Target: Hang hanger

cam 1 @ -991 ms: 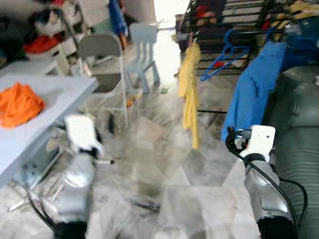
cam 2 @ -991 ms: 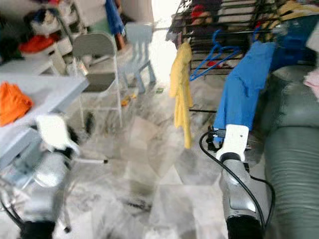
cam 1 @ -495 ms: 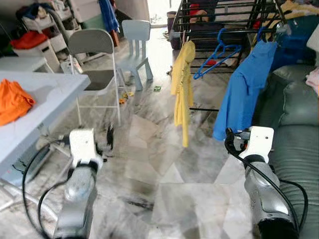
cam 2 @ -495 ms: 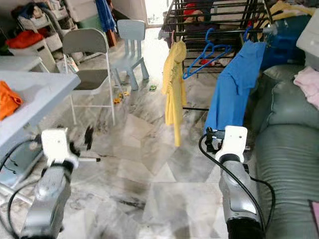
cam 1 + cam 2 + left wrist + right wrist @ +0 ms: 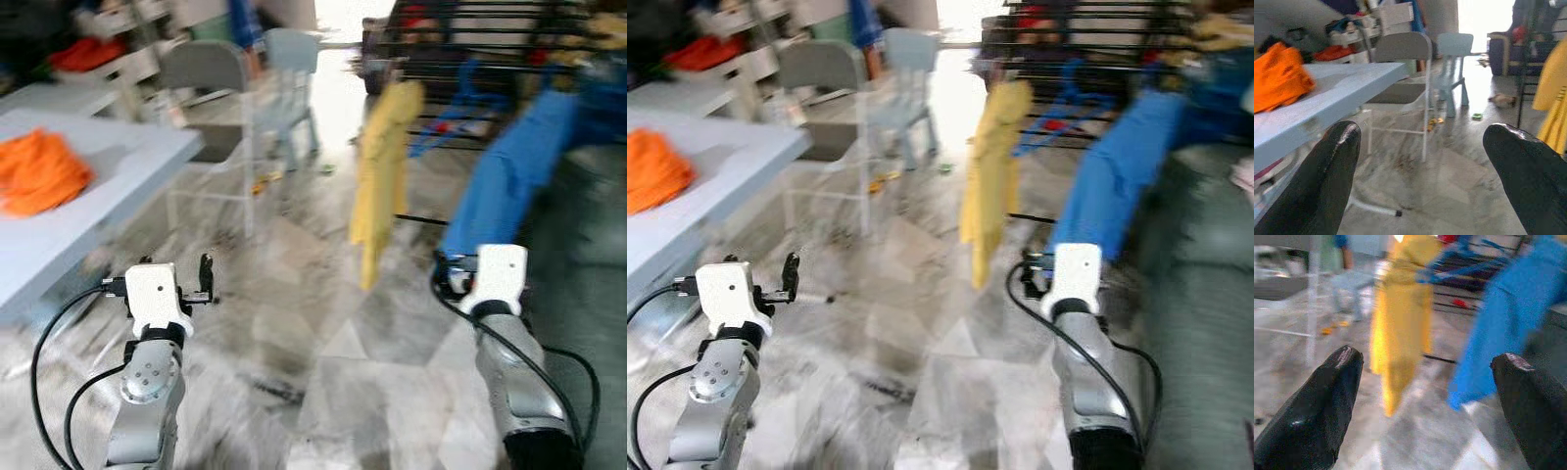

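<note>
A black drying rack stands at the far right across the marble floor. On it hang a yellow garment, a blue garment and a bare blue hanger, all blurred. My left gripper is held out low on the left, open, with nothing between its fingers. It faces a grey folding chair. My right gripper is open and empty too, pointing towards the yellow and blue garments from a distance.
A light table on the left carries an orange cloth. Behind it stand the folding chair and a small pale-blue chair. A grey sofa lines the right side. Open floor lies between me and the rack.
The whole picture has shifted and blurred, so the camera is moving. My left arm has steadied and sits a little lower. The right arm has shifted a little.
</note>
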